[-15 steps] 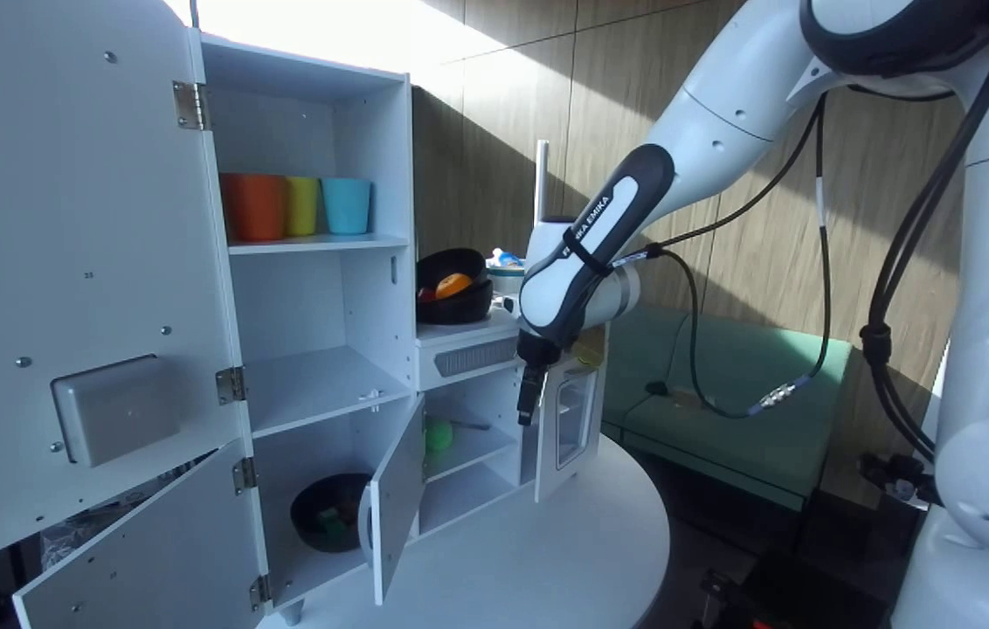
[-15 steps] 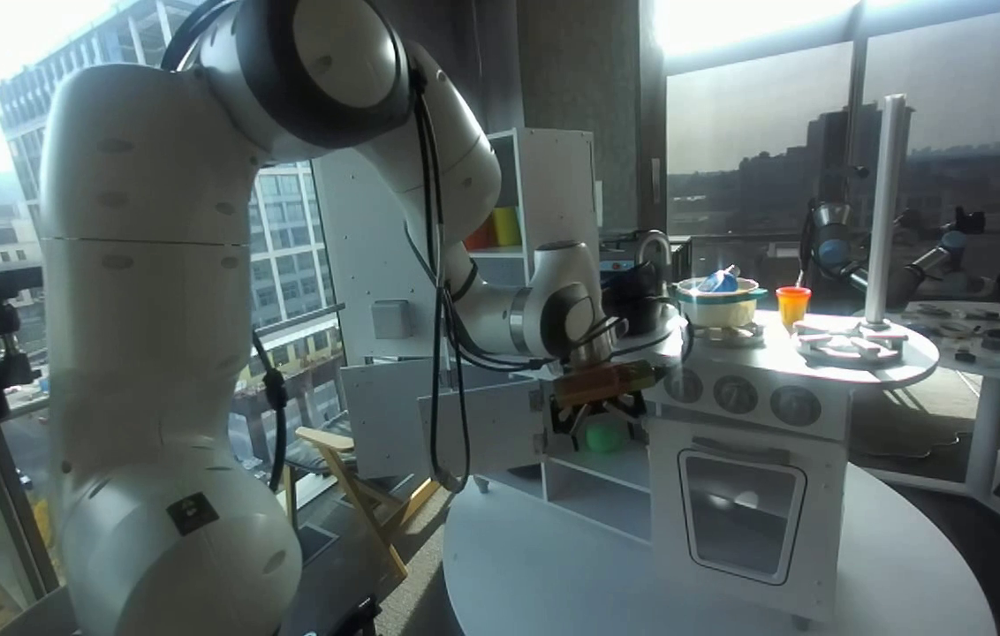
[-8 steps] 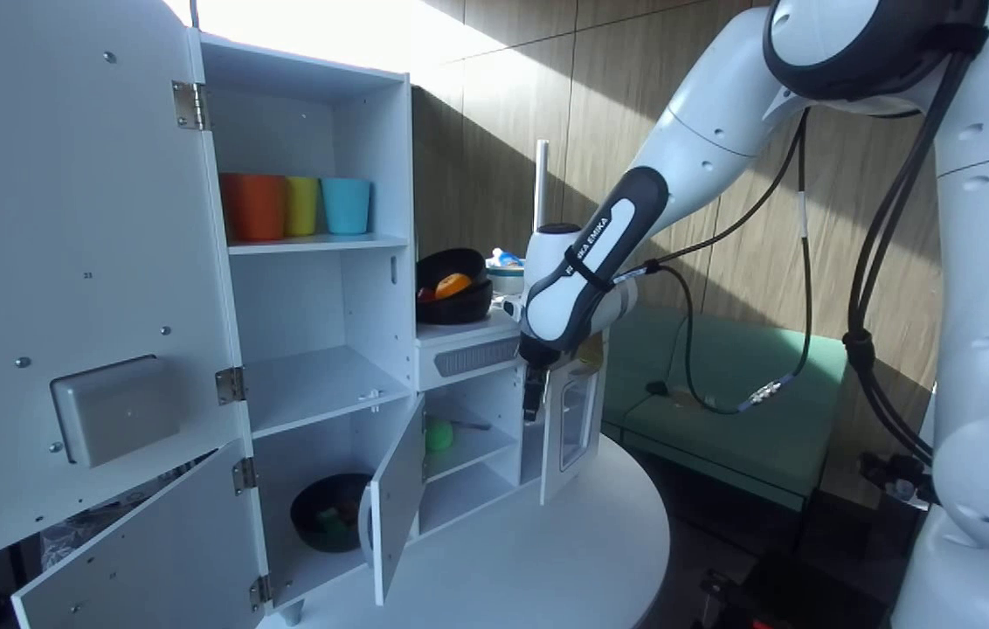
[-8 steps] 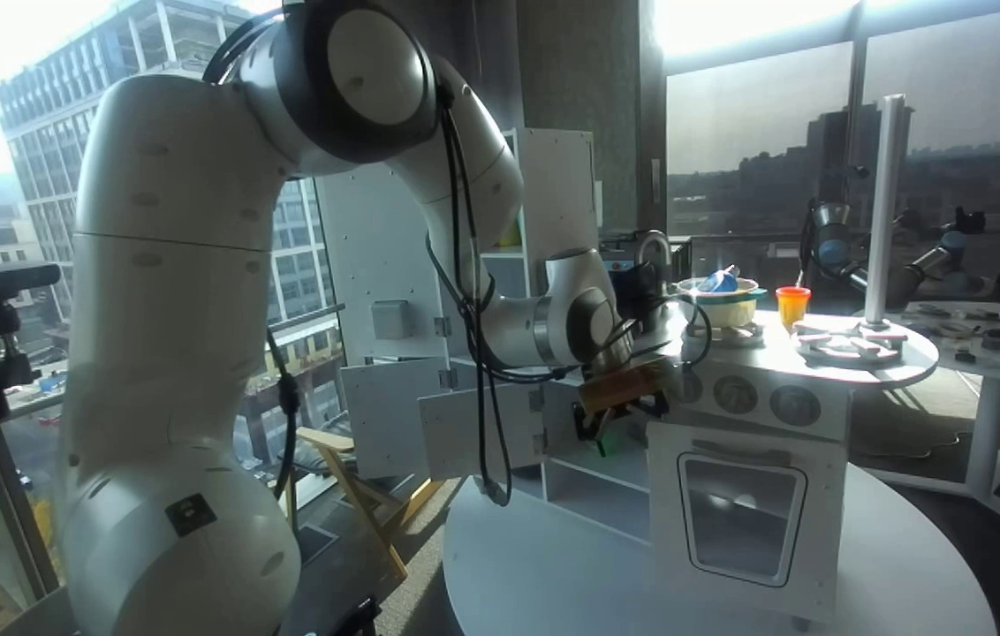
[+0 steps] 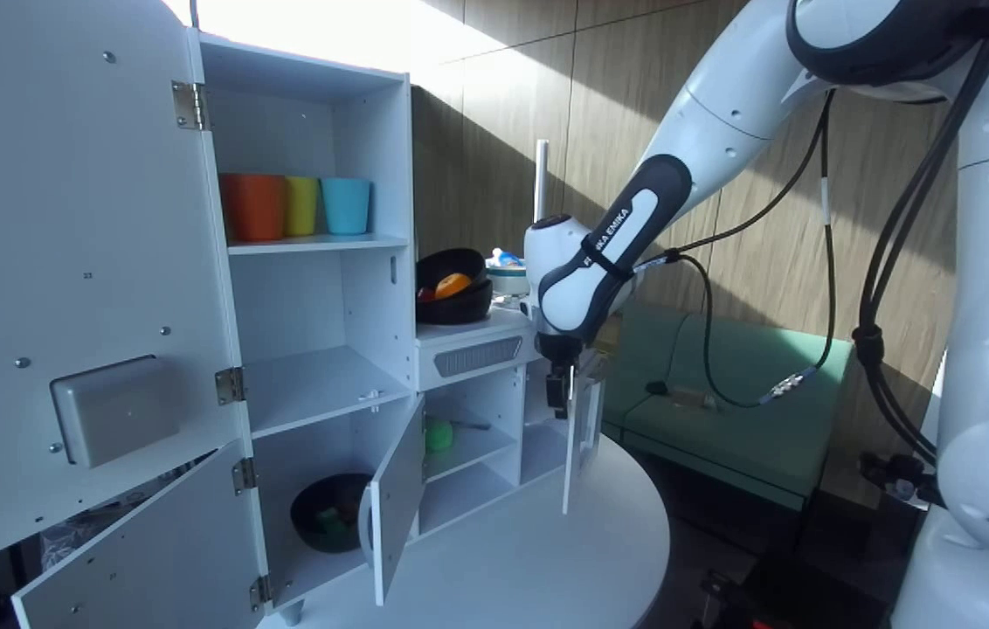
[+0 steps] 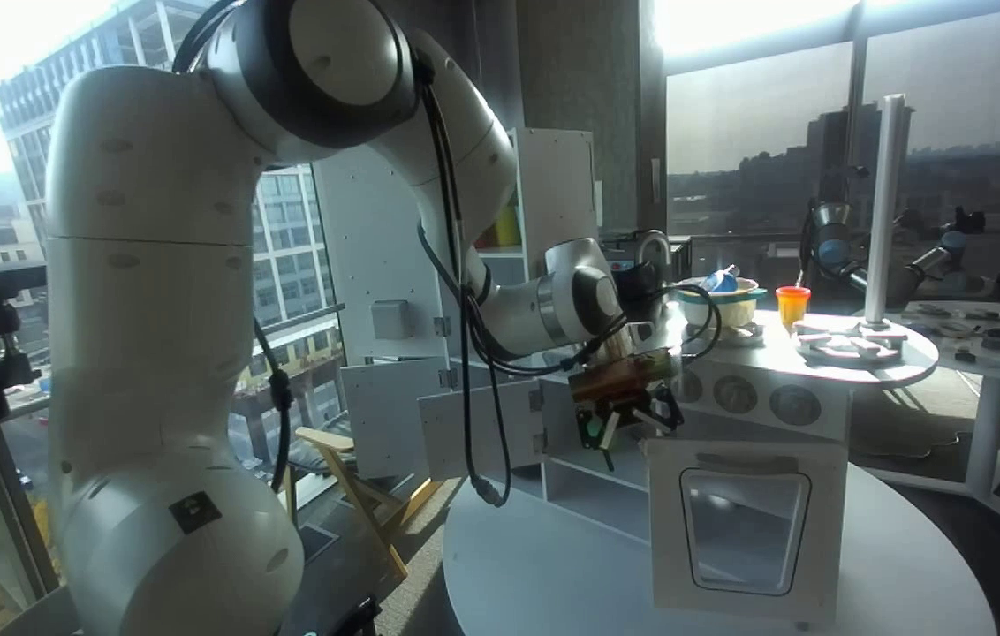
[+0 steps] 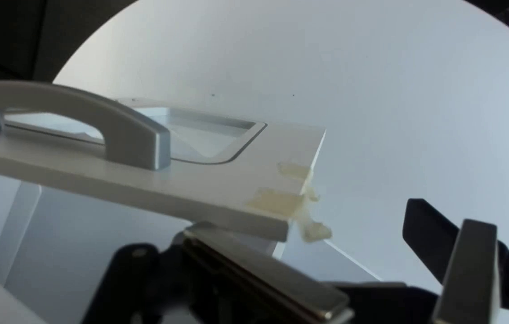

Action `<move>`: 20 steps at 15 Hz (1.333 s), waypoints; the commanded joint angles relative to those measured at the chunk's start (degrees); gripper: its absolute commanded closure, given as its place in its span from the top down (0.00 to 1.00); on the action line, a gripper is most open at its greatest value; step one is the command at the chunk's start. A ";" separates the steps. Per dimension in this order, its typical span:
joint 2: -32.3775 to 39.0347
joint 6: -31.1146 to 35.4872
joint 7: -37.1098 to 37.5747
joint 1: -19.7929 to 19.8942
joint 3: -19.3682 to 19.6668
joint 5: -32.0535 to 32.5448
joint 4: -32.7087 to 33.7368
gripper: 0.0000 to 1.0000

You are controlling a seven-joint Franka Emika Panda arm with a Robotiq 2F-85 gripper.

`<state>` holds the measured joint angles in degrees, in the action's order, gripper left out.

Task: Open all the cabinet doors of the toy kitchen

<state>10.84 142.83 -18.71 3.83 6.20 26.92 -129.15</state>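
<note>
In an exterior view, the tall door (image 5: 84, 218) hangs open leftward from the toy kitchen's (image 5: 390, 314) left edge, long axis upright, above a low door (image 5: 158, 542) turned likewise. Further right, a small door (image 5: 398, 498) points out over the desk (image 5: 538, 568). Near the kitchen's right edge, the windowed door (image 7: 218, 184) stands outward; the jaws are wide, one pad (image 7: 265, 270) just inside its free corner, contact unclear.

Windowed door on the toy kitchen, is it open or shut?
Open: in an exterior view, the windowed door sticks out from the toy kitchen.
</note>
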 commanded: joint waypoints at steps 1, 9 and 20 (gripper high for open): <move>-5.50 -9.08 6.82 -0.96 0.54 3.75 -2.90 1.00; -9.01 -20.01 14.00 1.30 0.85 3.18 -4.47 1.00; -22.82 -15.29 16.40 0.40 -2.42 -2.21 -8.62 1.00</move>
<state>-7.29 126.19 -3.44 4.57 4.63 25.30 -135.26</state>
